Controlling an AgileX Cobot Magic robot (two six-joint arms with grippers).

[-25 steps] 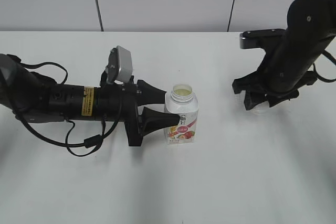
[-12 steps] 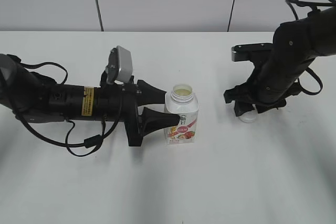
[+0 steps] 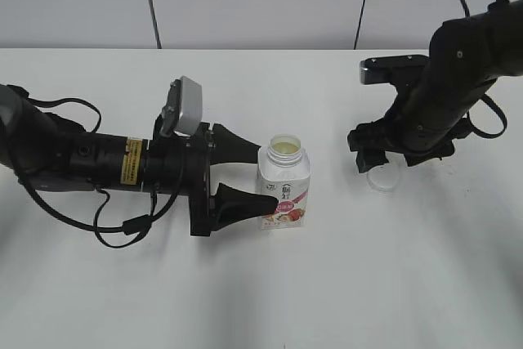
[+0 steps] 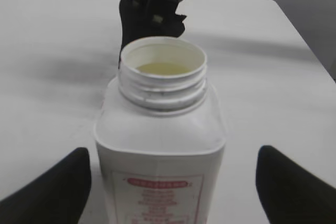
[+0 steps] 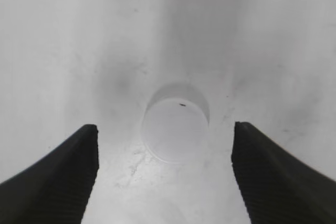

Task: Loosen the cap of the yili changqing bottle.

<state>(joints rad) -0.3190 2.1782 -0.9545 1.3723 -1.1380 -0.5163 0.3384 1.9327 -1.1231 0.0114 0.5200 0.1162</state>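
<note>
R wrist cam shows cap [image 5: 175, 128] lying loose btwn fingers.

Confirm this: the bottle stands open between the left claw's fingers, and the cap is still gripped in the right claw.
Not quite. The bottle stands open by the left claw, but the right claw is open; the right wrist view shows the cap lying free on the table.
</note>
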